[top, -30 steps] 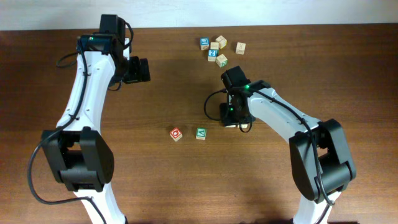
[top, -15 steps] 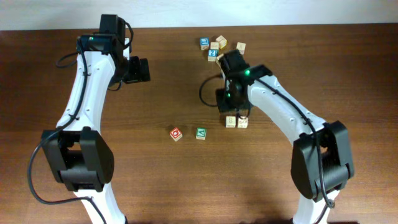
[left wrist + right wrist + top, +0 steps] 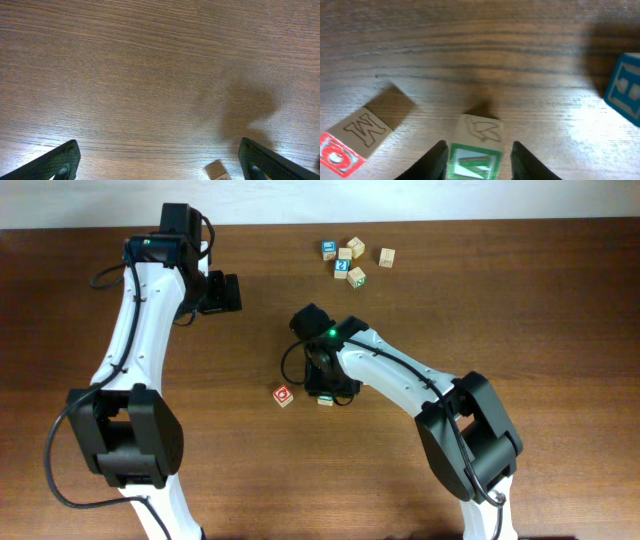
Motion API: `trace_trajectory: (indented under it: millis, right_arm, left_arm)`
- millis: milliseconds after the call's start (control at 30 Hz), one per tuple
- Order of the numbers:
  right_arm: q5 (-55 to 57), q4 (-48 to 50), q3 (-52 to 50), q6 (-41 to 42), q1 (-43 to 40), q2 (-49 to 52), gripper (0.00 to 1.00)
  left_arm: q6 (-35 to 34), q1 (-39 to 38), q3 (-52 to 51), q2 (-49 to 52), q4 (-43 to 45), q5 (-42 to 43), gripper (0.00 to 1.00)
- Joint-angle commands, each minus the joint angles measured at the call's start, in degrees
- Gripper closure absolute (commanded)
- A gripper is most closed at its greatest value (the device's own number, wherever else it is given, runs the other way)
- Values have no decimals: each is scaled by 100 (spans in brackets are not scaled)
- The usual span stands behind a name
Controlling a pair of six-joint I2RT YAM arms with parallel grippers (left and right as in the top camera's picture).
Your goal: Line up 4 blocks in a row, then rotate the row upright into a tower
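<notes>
Overhead only: both arms whole, plus cluster of six cubes (image 3: pixel 342 266) near far edge of table (image 3: pixel 560 330), well apart from the action. R wrist cam only: carved faces, plus blue cube (image 3: pixel 625 92) at frame's right edge, not visible from above. L wrist cam: bare woodgrain, pale corner (image 3: pixel 216 171) of smth at bottom edge, can't ID.

Writing: green-framed "A" on green block (image 3: pixel 474 161), inverted in R wrist cam; carved figure on next face, unreadable. Carved "M" on red-ring block (image 3: pixel 357 135), red ring on adjacent face. White "H" on blue cube. Cluster print too small to read.

Pose: L arm (image 3: pixel 140 330) bent up along left side, left gripper (image 3: pixel 228 292) over bare table, jaws spread wide, nothing between. R arm (image 3: pixel 400 375) stretched across to centre, right gripper (image 3: pixel 476 162) low, straddling green block, fingers just beside both sides. Clamped or not: can't tell. Red-ring block just left of it, apart.
</notes>
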Motion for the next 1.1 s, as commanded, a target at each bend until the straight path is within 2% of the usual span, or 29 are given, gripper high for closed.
trace_trajectory:
  millis: [0, 33, 67, 133, 333, 400, 767, 1067]
  right_arm:
    - [-4, -22, -35, 48, 7, 11, 64]
    - [2, -13, -35, 46, 4, 11, 73]
    - [44, 9, -35, 42, 4, 11, 74]
    - [210, 24, -22, 22, -28, 11, 74]
    - [627, 476, 160, -1204, -516, 11, 73]
    - [817, 498, 160, -1386, -625, 11, 73]
    - [1003, 273, 74, -1130, -678, 22, 73]
    - [616, 138, 66, -1003, -678, 22, 73]
  left_arm:
    - [-50, -7, 57, 46, -11, -42, 1]
    - [-50, -7, 57, 46, -11, -42, 1]
    - [-50, -7, 57, 46, -11, -42, 1]
    - [-50, -7, 57, 46, -11, -42, 1]
    - [-50, -7, 57, 46, -11, -42, 1]
    - [-50, -7, 57, 46, -11, -42, 1]
    - [-50, -7, 57, 46, -11, -42, 1]
    - [-50, -7, 57, 46, -11, -42, 1]
